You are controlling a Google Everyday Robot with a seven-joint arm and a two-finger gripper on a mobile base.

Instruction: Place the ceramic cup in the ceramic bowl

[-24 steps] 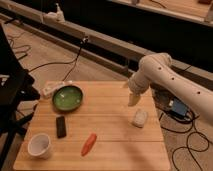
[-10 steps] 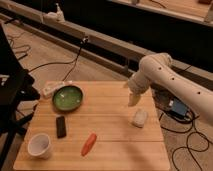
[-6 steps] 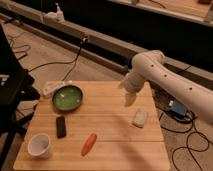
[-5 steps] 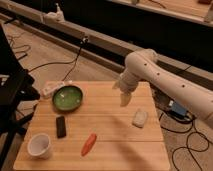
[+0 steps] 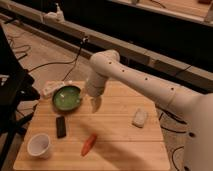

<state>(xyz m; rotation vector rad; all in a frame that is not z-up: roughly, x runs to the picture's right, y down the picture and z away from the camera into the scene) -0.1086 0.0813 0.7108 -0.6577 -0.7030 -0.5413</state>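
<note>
Cup (image 5: 40, 145) upright at front left corner of wooden table (image 5: 120, 147), well apart from green bowl (image 5: 67, 97) at back left. Gripper (image 5: 95, 104) hangs pointing down just right of bowl, above table; how far open cannot be told. Black bar (image 5: 60, 126) between bowl and cup; orange-red stick (image 5: 89, 144) right of cup; white lump (image 5: 139, 118) near right edge

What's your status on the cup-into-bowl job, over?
Tool hangs over table, just right of ceramic bowl. Ceramic cup upright at front-left corner, untouched. Black bar lies between cup and bowl; bowl empty.
</note>
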